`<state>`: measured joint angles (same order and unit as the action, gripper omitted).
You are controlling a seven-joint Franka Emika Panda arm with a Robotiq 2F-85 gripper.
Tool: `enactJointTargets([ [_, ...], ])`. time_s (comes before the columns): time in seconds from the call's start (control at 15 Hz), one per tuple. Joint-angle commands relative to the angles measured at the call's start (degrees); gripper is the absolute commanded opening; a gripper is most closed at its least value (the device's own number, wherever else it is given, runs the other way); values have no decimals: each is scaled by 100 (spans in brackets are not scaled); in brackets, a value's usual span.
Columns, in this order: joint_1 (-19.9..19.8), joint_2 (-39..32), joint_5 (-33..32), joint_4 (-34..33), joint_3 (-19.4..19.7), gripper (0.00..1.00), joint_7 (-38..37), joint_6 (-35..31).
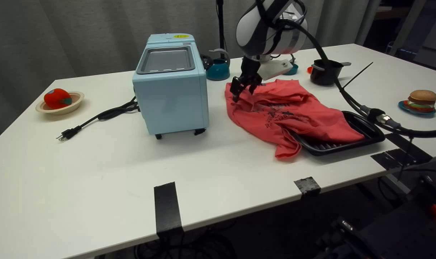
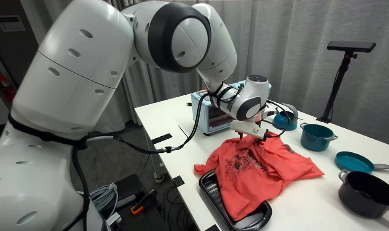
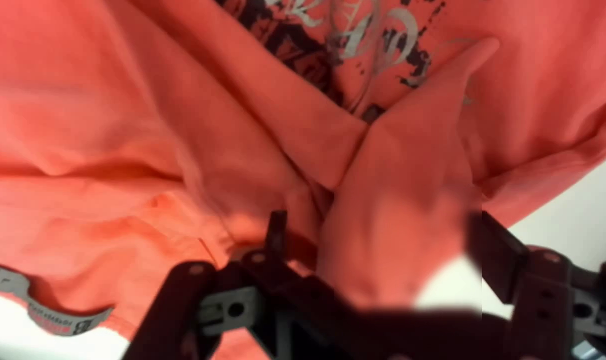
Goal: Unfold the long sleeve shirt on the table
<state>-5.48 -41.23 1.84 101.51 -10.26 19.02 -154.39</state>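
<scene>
My gripper (image 3: 378,227) stands spread, pinching nothing, over the long sleeve shirt (image 2: 261,184) on the table (image 1: 106,172). Just beyond, its chest print (image 3: 350,45) shows; I judge it partly unfolded, bunched folds (image 3: 408,160) left to open. Farthest out, one end drapes across the black pan (image 2: 211,189).

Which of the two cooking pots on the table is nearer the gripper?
The teal pot, between the teal kettle and the teal pan; the black pot stands farther from the gripper, beside the pan.
</scene>
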Motion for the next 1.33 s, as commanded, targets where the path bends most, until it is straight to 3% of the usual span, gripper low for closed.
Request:
enactJointTargets([
  [0.0, -4, -22, -36, -131, -32, 58, 94, -2],
  [0.27, 54, 87, -79, -56, 15, 27, 44, -51],
  [0.33, 66, 120, -102, -30, 23, 27, 47, -42],
  [0.4, 80, 151, -122, -6, 31, 61, 41, -34],
  [0.47, 90, 182, -130, 28, 32, 57, 38, -60],
  [0.53, 96, 201, -133, 48, 31, 58, 37, -72],
  [0.6, 108, 227, -135, 83, 36, 50, 25, -101],
  [0.67, 116, 251, -137, 110, 39, 23, 19, -111],
  [0.73, 121, 281, -138, 147, 37, 24, 18, -130],
  [0.93, 97, 336, -80, 210, 18, 3, -10, -111],
  [1.0, 84, 356, -65, 248, 16, 0, -16, -112],
  [1.27, 59, 523, -45, 454, 9, 1, -16, -242],
])
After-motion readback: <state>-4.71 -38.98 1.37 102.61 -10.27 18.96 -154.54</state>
